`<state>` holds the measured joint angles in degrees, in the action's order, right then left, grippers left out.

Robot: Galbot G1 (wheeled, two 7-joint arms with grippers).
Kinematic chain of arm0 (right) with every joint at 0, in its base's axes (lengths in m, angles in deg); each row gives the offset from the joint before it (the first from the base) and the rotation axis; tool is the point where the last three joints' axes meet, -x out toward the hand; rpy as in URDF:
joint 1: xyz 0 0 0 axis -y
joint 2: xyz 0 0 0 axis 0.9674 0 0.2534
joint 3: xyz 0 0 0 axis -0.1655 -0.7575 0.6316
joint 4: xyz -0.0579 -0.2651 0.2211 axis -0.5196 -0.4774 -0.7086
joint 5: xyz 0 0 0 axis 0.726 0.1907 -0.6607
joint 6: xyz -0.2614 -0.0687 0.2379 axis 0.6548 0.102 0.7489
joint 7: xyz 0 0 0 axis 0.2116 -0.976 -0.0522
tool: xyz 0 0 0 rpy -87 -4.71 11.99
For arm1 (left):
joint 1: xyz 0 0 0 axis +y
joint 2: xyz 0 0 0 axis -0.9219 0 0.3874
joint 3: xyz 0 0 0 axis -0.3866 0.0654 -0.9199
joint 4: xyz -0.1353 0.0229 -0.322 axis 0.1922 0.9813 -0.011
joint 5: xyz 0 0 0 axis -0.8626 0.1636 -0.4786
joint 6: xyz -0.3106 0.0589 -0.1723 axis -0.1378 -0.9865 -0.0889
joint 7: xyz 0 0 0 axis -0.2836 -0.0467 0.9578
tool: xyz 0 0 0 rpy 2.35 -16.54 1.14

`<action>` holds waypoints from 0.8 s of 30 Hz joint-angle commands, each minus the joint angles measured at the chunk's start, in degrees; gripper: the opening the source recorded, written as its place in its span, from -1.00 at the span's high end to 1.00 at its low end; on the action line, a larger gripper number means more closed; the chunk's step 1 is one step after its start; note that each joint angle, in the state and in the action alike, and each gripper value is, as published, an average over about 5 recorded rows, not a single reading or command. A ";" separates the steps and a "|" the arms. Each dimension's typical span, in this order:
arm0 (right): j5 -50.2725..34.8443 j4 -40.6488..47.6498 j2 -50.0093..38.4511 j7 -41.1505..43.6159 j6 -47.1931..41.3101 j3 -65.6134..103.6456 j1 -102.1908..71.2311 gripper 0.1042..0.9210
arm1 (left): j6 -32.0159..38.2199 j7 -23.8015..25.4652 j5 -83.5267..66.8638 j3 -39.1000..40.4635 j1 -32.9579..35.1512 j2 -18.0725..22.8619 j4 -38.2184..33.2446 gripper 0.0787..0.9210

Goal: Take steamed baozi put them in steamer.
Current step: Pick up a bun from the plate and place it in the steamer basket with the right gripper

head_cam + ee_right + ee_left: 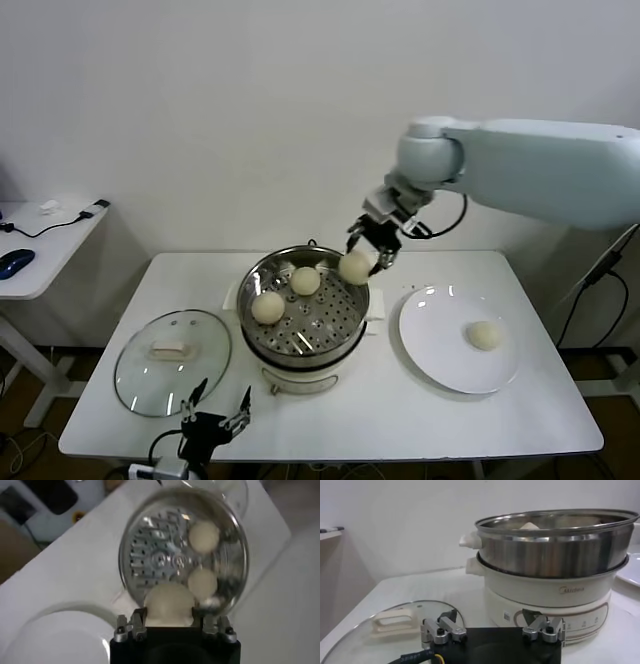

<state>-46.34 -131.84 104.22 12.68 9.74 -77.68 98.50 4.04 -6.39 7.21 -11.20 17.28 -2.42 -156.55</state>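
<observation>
The steamer (345,325) stands mid-table, a shiny steel pot with a perforated tray on a white base. Two cream-white baozi lie on its tray, one (268,307) at the left and one (305,281) toward the back. My right gripper (362,264) hovers over the steamer's far right rim, shut on a third baozi (354,266); in the right wrist view this bun (168,603) fills the gap between the fingers above the tray (155,555). A last baozi (485,335) rests on the white plate (440,340). My left gripper (212,415) hangs open at the table's front edge.
A round glass lid (172,362) with a cream handle lies flat left of the steamer, close to my left gripper. A second white table (40,255) with a blue mouse and cables stands at far left. The white wall is behind.
</observation>
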 commanded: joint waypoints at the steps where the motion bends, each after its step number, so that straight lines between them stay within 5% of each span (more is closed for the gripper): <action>1: 10.82 -1.27 10.31 -0.52 20.09 0.97 -6.31 -0.26 | 0.03 -0.04 -0.05 -0.19 0.23 0.10 -0.09 -0.77; 10: 18.31 8.31 13.78 -2.23 23.28 2.96 -15.00 -0.26 | 0.06 -0.08 -0.30 -0.96 0.47 0.13 0.09 -0.77; 24: 18.78 13.72 16.07 -2.70 23.78 3.45 -18.62 -0.27 | 0.02 -0.12 -0.82 -1.06 0.20 0.08 0.31 -0.77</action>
<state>-30.15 -121.68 118.12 10.56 30.82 -74.71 83.26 4.07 -6.50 6.39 -12.32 17.50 -2.32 -156.33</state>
